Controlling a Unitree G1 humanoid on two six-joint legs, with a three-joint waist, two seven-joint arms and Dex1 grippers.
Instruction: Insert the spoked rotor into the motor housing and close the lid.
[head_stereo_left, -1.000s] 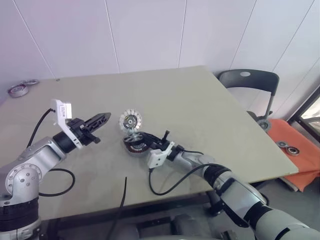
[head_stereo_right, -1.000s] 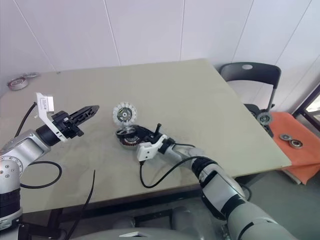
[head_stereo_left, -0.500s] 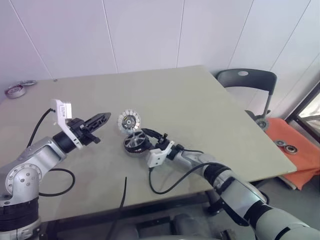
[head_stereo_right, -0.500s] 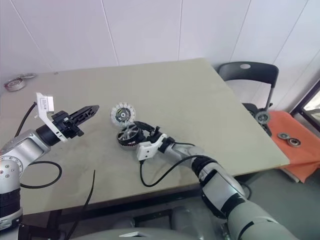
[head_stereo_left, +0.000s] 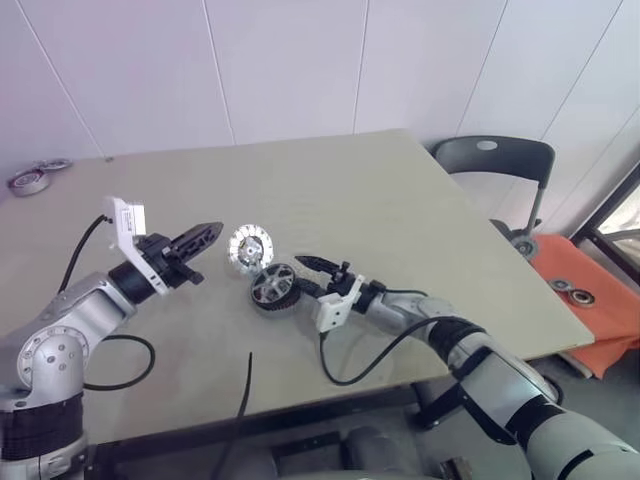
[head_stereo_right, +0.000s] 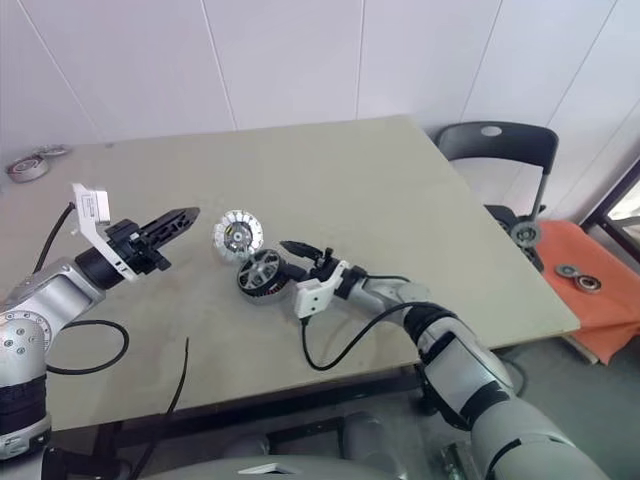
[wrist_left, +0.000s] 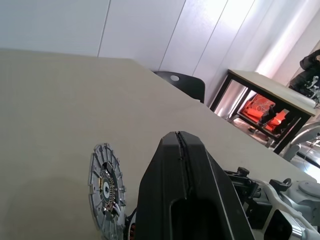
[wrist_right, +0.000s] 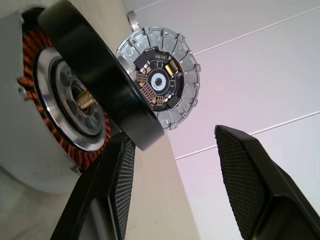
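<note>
The motor housing lies on the table, its copper windings and silver hub facing my right wrist view. The spoked rotor rests on it, its dark rim slanting across the housing with some windings exposed. Just right of the rotor, my right gripper is open and holds nothing, one finger free in the air. The lid, a silvery disc with a circuit board, stands on edge behind the rotor. Left of the lid, my left gripper hovers shut and empty, pointing at it.
Metal rings lie at the table's far left corner. A black cable runs over the front edge. A dark chair stands beyond the right edge, and an orange surface with small parts is lower right.
One second ago my right gripper held the rotor above the housing. It set it down, opened, and has drawn back to the right. My left arm stayed still.
</note>
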